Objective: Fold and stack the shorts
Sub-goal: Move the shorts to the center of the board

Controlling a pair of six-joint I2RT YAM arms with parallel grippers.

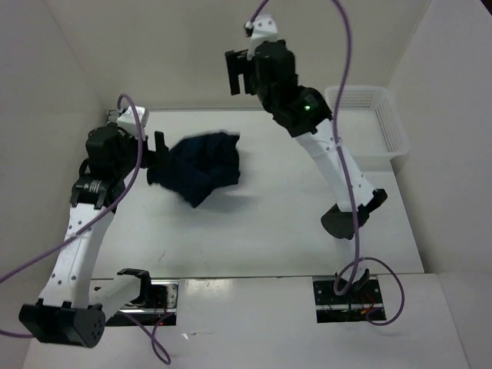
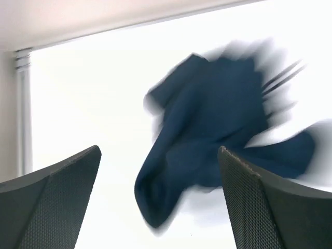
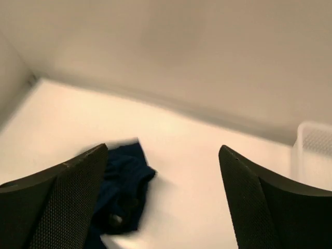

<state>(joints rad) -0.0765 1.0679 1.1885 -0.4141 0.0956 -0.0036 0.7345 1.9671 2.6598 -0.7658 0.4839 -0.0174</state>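
You see the shorts (image 1: 206, 171), a crumpled, blurred heap left of the table's (image 1: 269, 231) middle, just ahead of your left pincer (image 1: 157, 160), which is spread wide and empty. Your right pincer (image 1: 240, 75) hangs high above, likewise spread, gripping nothing.

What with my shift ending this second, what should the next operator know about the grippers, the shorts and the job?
Left gripper: fingers open, raised well above the table, just left of the shorts, holding nothing.
Right gripper: fingers open, raised high over the far side, holding nothing.
The shorts: a crumpled, blurred heap on the table, left of centre; exact lie unclear.
White basket: far right corner.
Done: nothing folded or stacked yet.
Left: spread the shorts flat, fold, stack.
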